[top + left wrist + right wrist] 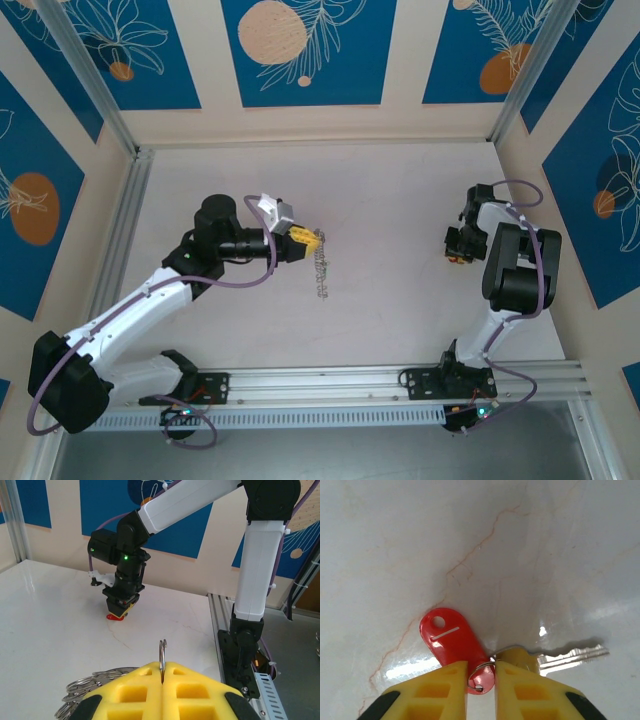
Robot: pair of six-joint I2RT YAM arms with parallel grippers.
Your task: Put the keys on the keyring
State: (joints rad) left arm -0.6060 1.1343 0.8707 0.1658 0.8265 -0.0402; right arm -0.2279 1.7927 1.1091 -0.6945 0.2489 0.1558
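My left gripper [312,240] is left of the table's middle, its yellow fingers [135,690] shut on the keyring [162,651]. A thin edge of the silvery loop pokes up between the tips. The rest of it hangs as a chain of rings [320,272] and trails off to the lower left [82,687]. My right gripper [457,258] points down at the table on the right. Its jaws [481,669] stand close either side of the small split ring [481,676] on the red key [449,636]. A silver blade [575,656] with a yellowish head [520,656] lies beside the right finger. The red tag [115,617] also peeks out under the right gripper [121,611].
An aluminium rail [330,380] runs along the near edge and carries both arm bases. Patterned blue and cream walls enclose the white marbled table [400,200]. The right arm's white link [260,570] stands upright in the left wrist view.
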